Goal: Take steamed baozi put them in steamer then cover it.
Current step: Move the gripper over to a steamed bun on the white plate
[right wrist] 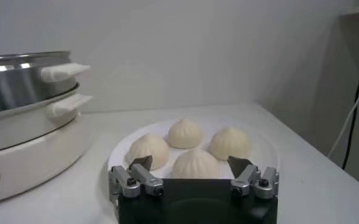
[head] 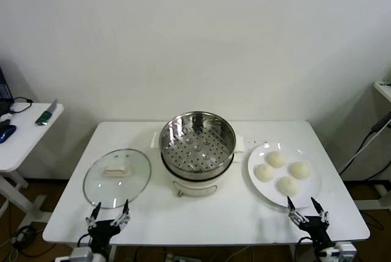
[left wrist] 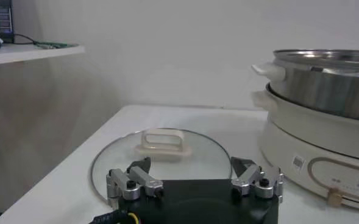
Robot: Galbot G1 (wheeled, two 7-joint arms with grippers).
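Observation:
Several off-white baozi [head: 288, 185] [right wrist: 194, 163] lie on a white plate [head: 256, 176] [right wrist: 261, 146] at the table's right. The shiny steamer [head: 197, 143] [left wrist: 325, 79] [right wrist: 21, 79] stands empty on its white pot base at the table's middle. The glass cover [head: 117, 178] [left wrist: 158, 159] with its whitish handle lies flat on the table at the left. My left gripper [head: 110, 213] [left wrist: 191, 167] hovers open at the front edge, just before the cover. My right gripper [head: 305, 207] [right wrist: 191, 164] stands open at the front edge, just before the plate, with nothing between its fingers.
A white side table [head: 21, 137] with small items stands to the left. A cable [head: 366, 146] hangs beyond the table's right edge. Bare tabletop [head: 201, 216] runs along the front between the two grippers.

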